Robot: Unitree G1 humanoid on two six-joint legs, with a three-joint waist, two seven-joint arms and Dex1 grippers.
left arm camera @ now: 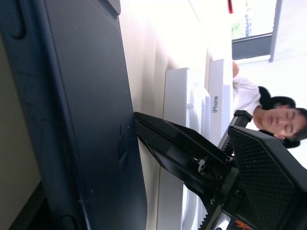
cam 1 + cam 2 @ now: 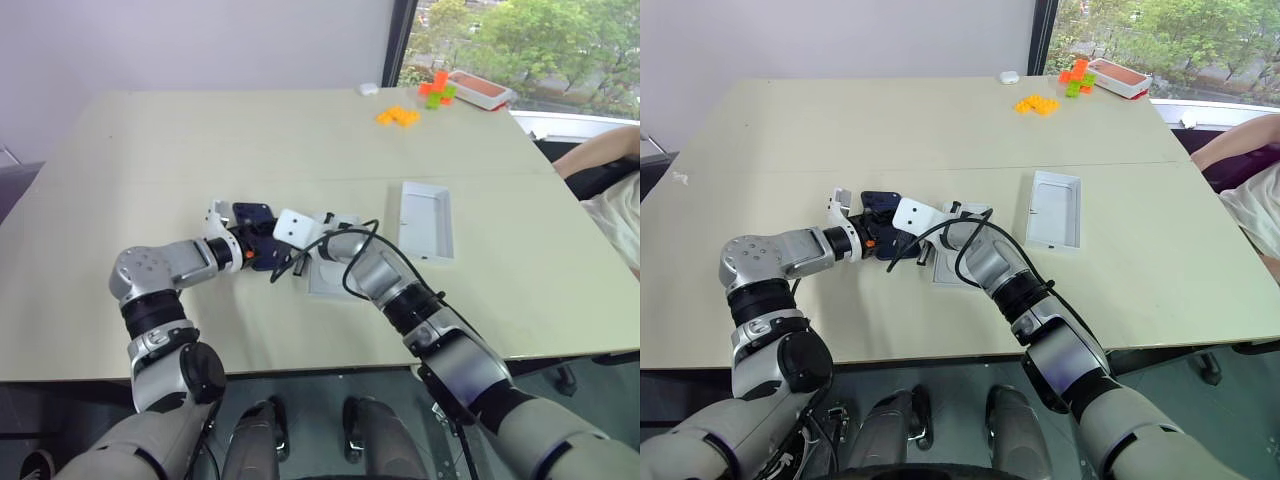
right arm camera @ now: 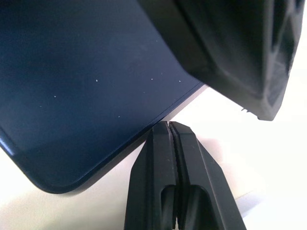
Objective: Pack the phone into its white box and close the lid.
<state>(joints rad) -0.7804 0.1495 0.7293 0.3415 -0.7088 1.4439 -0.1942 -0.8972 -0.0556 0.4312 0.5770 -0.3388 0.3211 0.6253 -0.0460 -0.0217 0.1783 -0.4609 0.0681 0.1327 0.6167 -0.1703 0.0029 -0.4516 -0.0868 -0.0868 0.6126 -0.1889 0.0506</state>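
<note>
We look down over a pale desk (image 2: 300, 140) from above our own two arms, which meet near its middle.

Between the two hands is the phone (image 2: 254, 237), dark navy and glossy, raised on an angle rather than lying flat. Our left gripper (image 2: 262, 248) reaches in from the left with its fingers (image 1: 177, 143) spread wide; in the left wrist view one black finger presses against the phone's broad dark face, and we cannot tell whether the other finger touches it.

Our right gripper (image 3: 171, 128) comes in from the right, its two fingers pressed tightly together with nothing between them. In the right wrist view their joined tips sit just under the phone's lower edge, close to a rounded corner.

Just to the right of the phone, under our right forearm, lies the white box (image 2: 330, 280), flat on the desk and partly hidden by the arm and its black cable (image 2: 345, 250). The phone is beside it, not inside it.

Further right, well apart from the hands, the lid (image 2: 427, 219) lies open side up, showing its plain white inside.

At the far right corner of the desk sit some orange and green blocks (image 2: 400, 116) and a small white tray with a red floor (image 2: 482, 90). A person's arm (image 2: 598, 152) shows at the right edge.
</note>
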